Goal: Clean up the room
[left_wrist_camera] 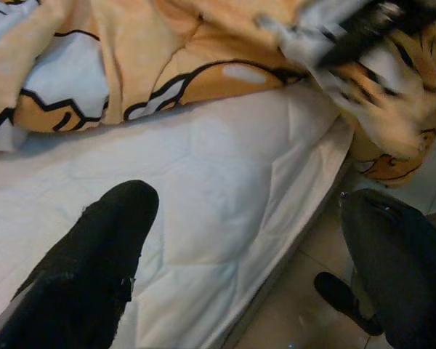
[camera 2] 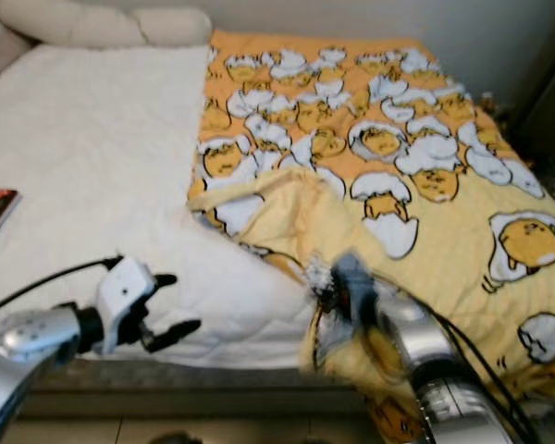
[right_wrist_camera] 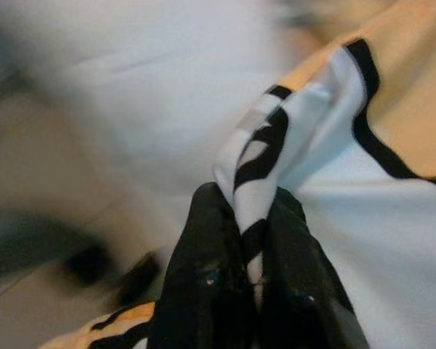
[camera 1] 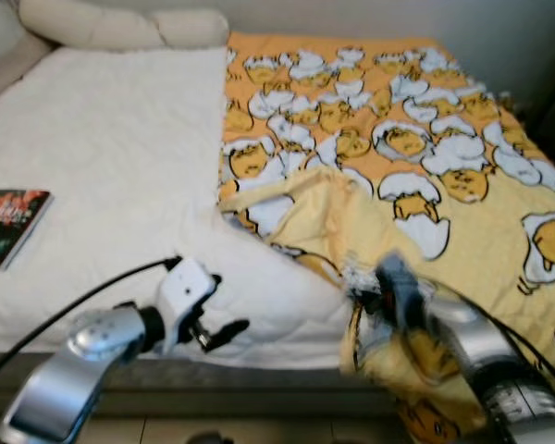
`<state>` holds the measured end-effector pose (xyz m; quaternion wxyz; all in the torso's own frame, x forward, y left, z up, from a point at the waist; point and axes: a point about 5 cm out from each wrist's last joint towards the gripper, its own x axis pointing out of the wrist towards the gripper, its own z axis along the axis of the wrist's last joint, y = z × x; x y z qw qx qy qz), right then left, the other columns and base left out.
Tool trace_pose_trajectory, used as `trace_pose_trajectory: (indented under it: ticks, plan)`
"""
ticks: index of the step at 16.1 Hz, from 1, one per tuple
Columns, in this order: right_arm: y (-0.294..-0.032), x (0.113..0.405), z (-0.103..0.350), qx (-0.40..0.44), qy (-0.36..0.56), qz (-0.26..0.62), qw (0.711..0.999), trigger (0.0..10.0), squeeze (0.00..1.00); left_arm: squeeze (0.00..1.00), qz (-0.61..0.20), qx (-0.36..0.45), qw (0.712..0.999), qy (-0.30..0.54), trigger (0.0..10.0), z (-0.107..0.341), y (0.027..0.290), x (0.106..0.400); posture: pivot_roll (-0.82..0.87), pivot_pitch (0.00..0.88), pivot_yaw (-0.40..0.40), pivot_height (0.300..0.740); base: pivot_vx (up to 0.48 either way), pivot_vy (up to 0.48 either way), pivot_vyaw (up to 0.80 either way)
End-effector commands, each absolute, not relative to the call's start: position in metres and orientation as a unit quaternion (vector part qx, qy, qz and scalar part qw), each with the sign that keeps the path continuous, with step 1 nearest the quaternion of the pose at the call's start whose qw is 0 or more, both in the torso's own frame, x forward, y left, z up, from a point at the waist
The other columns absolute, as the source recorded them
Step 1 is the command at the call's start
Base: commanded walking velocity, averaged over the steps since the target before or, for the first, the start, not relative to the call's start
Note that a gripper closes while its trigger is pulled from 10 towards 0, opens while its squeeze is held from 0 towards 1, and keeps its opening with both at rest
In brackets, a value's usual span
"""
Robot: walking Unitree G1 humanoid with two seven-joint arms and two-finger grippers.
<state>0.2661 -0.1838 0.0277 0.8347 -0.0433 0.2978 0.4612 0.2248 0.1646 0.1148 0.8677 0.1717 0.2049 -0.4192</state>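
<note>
Blanket point(camera 1: 416, 139) is what I'm working on: the orange one printed with yellow and white cartoon figures, spread over the right half of the bed, its near part rumpled and one corner spilling off the front edge toward the floor. Under it lies the white quilted mattress cover point(camera 1: 102, 176), bare across the left half. A long cream pillow point(camera 1: 120, 23) sits at the head of the bed, and a small book point(camera 1: 9, 225) with a dark red cover lies on the white cover near the left side, well apart from everything else.

My right claw point(right_wrist_camera: 253, 269) is clamped on a fold of the blanket's edge; the wrist view shows the cloth pinched tight between the two black fingers. It sits at the front edge of the bed, where the corner hangs down, and its picture is blurred. My left claw point(camera 1: 217, 331) hovers just off the front edge of the bed with its fingers point(left_wrist_camera: 94, 269) spread wide, holding nothing, white cover beneath it.

I judge the step in hand to be straightening the bed: drawing the blanket across the bare cover. The next move, as I see it, calls for carrying the pinched corner leftward and keeping the grip firm so the cloth doesn't slip, perhaps with the left claw taking a second hold along the edge. The book would need clearing too.
</note>
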Motion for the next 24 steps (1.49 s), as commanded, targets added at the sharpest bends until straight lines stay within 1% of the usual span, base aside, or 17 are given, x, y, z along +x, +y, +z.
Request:
trace_pose_trajectory:
  ticks: [1,3,4,5,6,7,8,9,14,17,18,19,20,21,22,23,24]
  plan:
    - [-0.175,0.251,0.036,-0.028,0.301,0.553,0.776,0.0,0.00,0.00,-0.424,0.171,0.865,0.206,10.0,0.115,0.163,0.225,-0.06,0.000,0.008,0.740,0.000,0.000,0.00]
    - [-0.176,0.214,0.033,-0.011,0.346,0.640,0.687,0.0,0.00,0.00,-0.425,0.172,0.864,0.206,10.0,0.115,0.163,0.226,-0.06,0.000,0.004,0.740,0.000,0.000,0.00]
    - [-0.177,0.205,0.029,-0.016,0.363,0.652,0.665,0.0,0.00,0.00,-0.426,0.173,0.864,0.207,10.0,0.115,0.164,0.226,-0.06,0.000,0.006,0.740,0.000,0.000,0.00]
    - [-0.176,0.203,0.023,-0.025,0.370,0.649,0.665,0.0,0.00,0.00,-0.426,0.173,0.863,0.207,10.0,0.115,0.164,0.227,-0.06,0.000,0.007,0.740,0.000,0.000,0.00]
    - [-0.166,0.196,0.010,-0.029,0.354,0.631,0.689,0.0,0.00,0.00,-0.427,0.175,0.862,0.209,10.0,0.115,0.164,0.226,-0.05,0.000,0.010,0.740,0.000,0.000,0.00]
    - [-0.163,0.190,0.004,-0.041,0.344,0.616,0.707,10.0,0.00,0.00,-0.427,0.175,0.862,0.209,10.0,0.115,0.164,0.226,-0.05,0.000,0.013,0.740,0.000,0.000,0.00]
    - [-0.161,0.185,-0.003,-0.025,0.349,0.604,0.716,10.0,0.38,0.00,-0.426,0.176,0.862,0.209,10.0,0.115,0.164,0.226,-0.05,0.000,0.013,0.740,0.000,0.000,0.00]
    - [-0.161,0.180,-0.007,-0.003,0.353,0.595,0.722,10.0,1.00,0.00,-0.426,0.177,0.862,0.210,10.0,0.115,0.164,0.226,-0.05,0.000,0.013,0.740,0.000,0.000,0.00]
    - [-0.169,0.162,-0.021,0.022,0.343,0.595,0.727,10.0,1.00,0.00,-0.426,0.179,0.862,0.209,10.0,0.115,0.166,0.226,-0.04,0.000,0.010,0.740,0.000,0.000,0.00]
    - [-0.174,0.176,-0.029,0.042,0.316,0.559,0.765,10.0,1.00,0.00,-0.425,0.181,0.862,0.209,10.0,0.115,0.167,0.226,-0.05,0.000,0.013,0.740,0.000,0.000,0.00]
    - [-0.174,0.188,-0.025,0.058,0.297,0.546,0.781,10.0,1.00,0.00,-0.425,0.182,0.862,0.209,10.0,0.115,0.166,0.226,-0.05,0.000,0.013,0.740,0.000,0.000,0.00]
    - [-0.174,0.197,-0.021,0.064,0.288,0.541,0.787,10.0,1.00,0.00,-0.425,0.183,0.862,0.209,10.0,0.114,0.166,0.226,-0.05,0.000,0.013,0.740,0.000,0.000,0.00]
    - [-0.173,0.231,0.010,0.081,0.233,0.546,0.801,10.0,1.00,0.00,-0.422,0.186,0.863,0.206,10.0,0.114,0.165,0.227,-0.05,0.000,0.015,0.740,0.000,0.000,0.00]
    - [-0.173,0.240,0.021,0.083,0.213,0.549,0.804,10.0,1.00,0.00,-0.421,0.187,0.864,0.205,10.0,0.114,0.165,0.228,-0.05,0.000,0.015,0.740,0.000,0.000,0.00]
    - [-0.170,0.255,0.044,0.095,0.166,0.546,0.815,10.0,1.00,0.00,-0.417,0.189,0.866,0.201,10.0,0.115,0.165,0.229,-0.05,0.000,0.015,0.740,0.000,0.000,0.00]
    - [-0.165,0.268,0.068,0.092,0.117,0.537,0.830,10.0,1.00,0.00,-0.411,0.192,0.869,0.196,10.0,0.115,0.165,0.231,-0.04,0.000,0.008,0.740,0.000,0.000,0.00]
    - [-0.160,0.284,0.089,0.073,0.062,0.498,0.862,10.0,1.00,0.00,-0.393,0.195,0.878,0.192,10.0,0.115,0.166,0.235,-0.04,0.000,0.004,0.740,0.000,0.000,0.00]
